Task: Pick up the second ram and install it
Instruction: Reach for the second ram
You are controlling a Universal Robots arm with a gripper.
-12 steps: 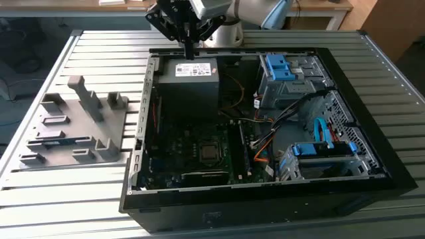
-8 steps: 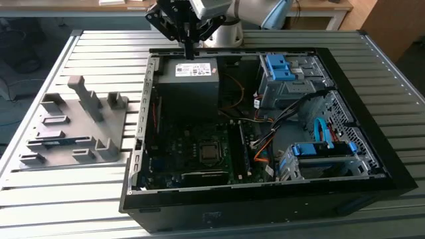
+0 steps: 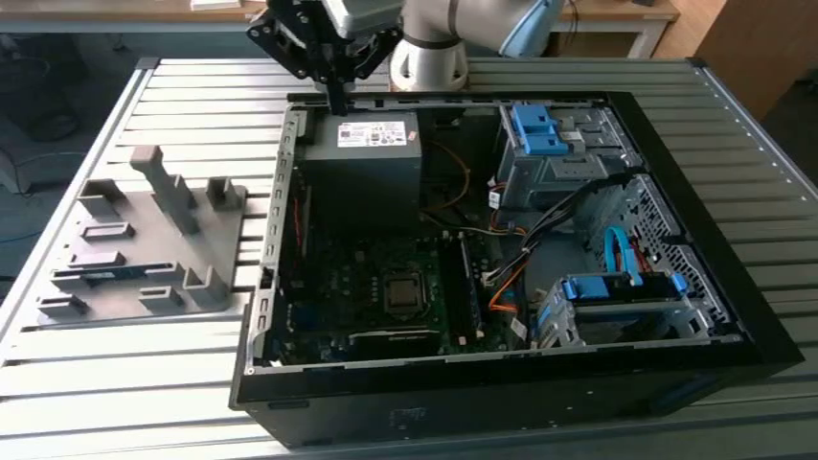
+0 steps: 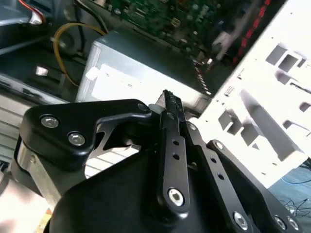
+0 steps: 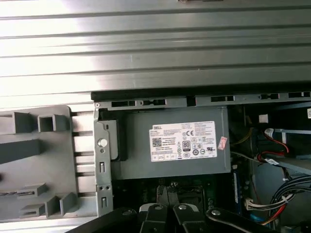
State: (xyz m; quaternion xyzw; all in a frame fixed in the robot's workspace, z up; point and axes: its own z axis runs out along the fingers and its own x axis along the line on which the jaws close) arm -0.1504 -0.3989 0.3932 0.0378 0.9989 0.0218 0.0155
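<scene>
jaws closed, the fingertips meeting in both wrist views. the gripper point(image 3: 336, 98) hangs pointing down over the far rim of the computer case point(image 3: 511, 381), at the corner where the grey power supply point(image 3: 364, 165) sits inside the case. in the second wrist view the gripper point(image 4: 168, 101) is above the power supply point(image 4: 136, 73). in the first wrist view the gripper point(image 5: 167, 194) is cut off by the frame edge, with the case rim point(image 5: 146, 97) and the power supply point(image 5: 175, 145) past it.

the second ram point(image 3: 109, 274) is outside the case, on the exterior view's left of it, well apart from the gripper. it sits in a slot of the grey fixture tray point(image 3: 144, 251), which lies beside the case wall on the slatted metal table point(image 3: 128, 383). its long axis runs roughly along the exterior view's left-right, about square to the case's near side wall. one end points toward the case, the other away. it looks set on edge in the slot, though that is hard to confirm. its lower part is hidden by the slot walls, and only a dark strip with blue shows.

inside the case the motherboard point(image 3: 358, 278) lies flat with the square processor point(image 3: 404, 295) near its middle. the black slot strips on the side away from the tray are too dark to make out. part of the tray point(image 5: 29, 165) is cut off in the first wrist view.
</scene>
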